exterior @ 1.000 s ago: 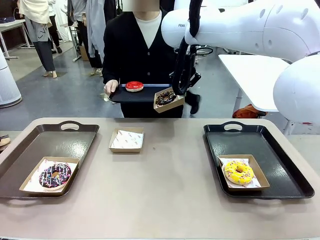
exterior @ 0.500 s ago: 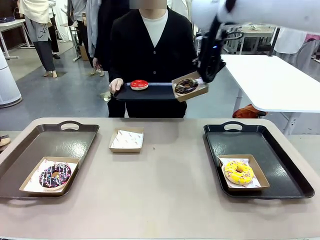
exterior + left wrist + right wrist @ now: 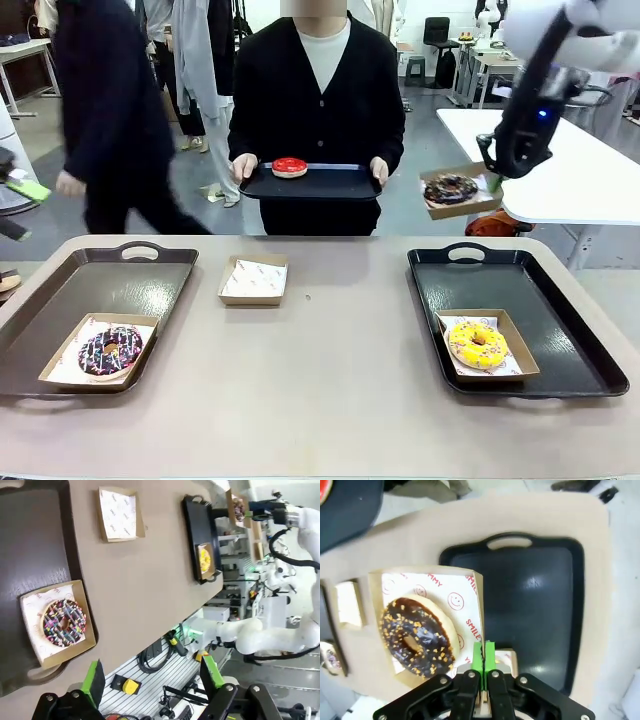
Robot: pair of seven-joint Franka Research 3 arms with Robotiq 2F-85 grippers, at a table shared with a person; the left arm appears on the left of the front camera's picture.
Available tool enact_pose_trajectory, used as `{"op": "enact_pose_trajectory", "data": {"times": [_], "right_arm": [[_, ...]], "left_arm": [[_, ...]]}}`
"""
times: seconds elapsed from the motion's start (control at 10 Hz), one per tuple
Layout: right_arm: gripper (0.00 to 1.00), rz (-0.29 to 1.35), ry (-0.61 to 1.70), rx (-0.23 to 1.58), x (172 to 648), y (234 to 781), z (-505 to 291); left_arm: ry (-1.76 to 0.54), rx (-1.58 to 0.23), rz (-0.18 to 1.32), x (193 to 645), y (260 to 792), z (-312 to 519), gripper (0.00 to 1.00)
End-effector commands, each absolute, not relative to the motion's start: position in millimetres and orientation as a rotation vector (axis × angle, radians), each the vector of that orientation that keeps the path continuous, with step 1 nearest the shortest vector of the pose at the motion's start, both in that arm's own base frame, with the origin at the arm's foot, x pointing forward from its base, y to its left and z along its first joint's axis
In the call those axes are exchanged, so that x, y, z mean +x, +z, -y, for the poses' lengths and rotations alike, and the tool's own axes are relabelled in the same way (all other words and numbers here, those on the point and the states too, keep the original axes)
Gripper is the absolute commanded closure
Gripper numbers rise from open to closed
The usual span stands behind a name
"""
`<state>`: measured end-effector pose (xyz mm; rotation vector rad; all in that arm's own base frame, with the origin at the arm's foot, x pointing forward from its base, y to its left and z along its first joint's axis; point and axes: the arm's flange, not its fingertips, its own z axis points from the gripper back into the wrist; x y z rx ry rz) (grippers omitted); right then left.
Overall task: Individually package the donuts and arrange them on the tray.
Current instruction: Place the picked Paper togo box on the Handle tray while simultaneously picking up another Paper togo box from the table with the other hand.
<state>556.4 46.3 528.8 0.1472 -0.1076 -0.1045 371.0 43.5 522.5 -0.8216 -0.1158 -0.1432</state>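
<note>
Right wrist view: pinching box (image 3: 470, 587) rim with right pincer (image 3: 483, 654), chocolate donut (image 3: 417, 635) inside, left of pincer, airborne. Carrying step. Next: lower onto black tray (image 3: 535, 595) below, clear of yellow donut (image 3: 477, 345), release.

The yellow donut (image 3: 477, 344) is showing orange flecks and the purple donut (image 3: 110, 351) is carrying pink and white sprinkles — each on white paper. The red donut (image 3: 289, 166) is gleaming on a black serving tray (image 3: 335, 183), while the chocolate donut (image 3: 417, 636) is wearing tan crumbs in a brown card box (image 3: 375, 600) lined white with red smileys and lettering.
</note>
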Motion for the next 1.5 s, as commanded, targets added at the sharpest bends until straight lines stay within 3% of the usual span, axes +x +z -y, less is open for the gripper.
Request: {"op": "enact_pose_trajectory", "data": {"times": [0.0, 0.7, 1.4], "right_arm": [[0.98, 0.160, -0.085, 0.181, 535, 512, -29], [0.98, 0.086, -0.043, 0.239, 544, 448, -2], [0.98, 0.082, -0.065, 0.207, 541, 453, -6]], "left_arm": [[-0.141, -0.697, 0.068, 391, 519, -5, 0.00], [-0.104, -0.376, 0.028, 465, 473, 68, 0.00], [-0.260, -0.229, 0.117, 455, 437, 140, 0.00]]}}
